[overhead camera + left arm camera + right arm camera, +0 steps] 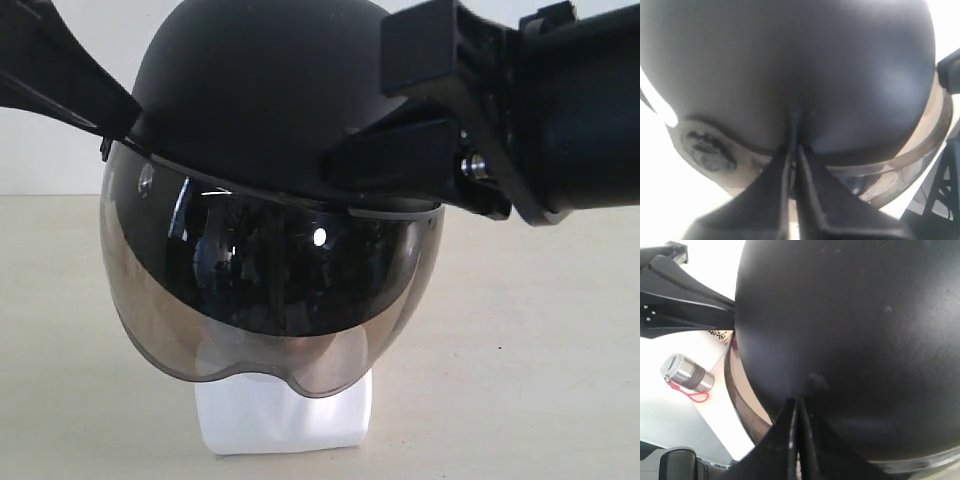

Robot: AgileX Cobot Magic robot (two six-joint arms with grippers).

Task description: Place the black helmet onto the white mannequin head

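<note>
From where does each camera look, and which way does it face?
Exterior view: low in front, facing the visor of the black helmet over the white mannequin head; the left gripper and right gripper reach in from either side.
Left wrist view: on the left arm, looking along its shut fingers at the helmet's shell.
Right wrist view: on the right arm, looking along its shut fingers at the shell's other side.
Shared: all three show the helmet; the right wrist view also shows the left gripper.

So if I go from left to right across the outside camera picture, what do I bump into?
First the left hand → then the black helmet → then the right hand.
</note>
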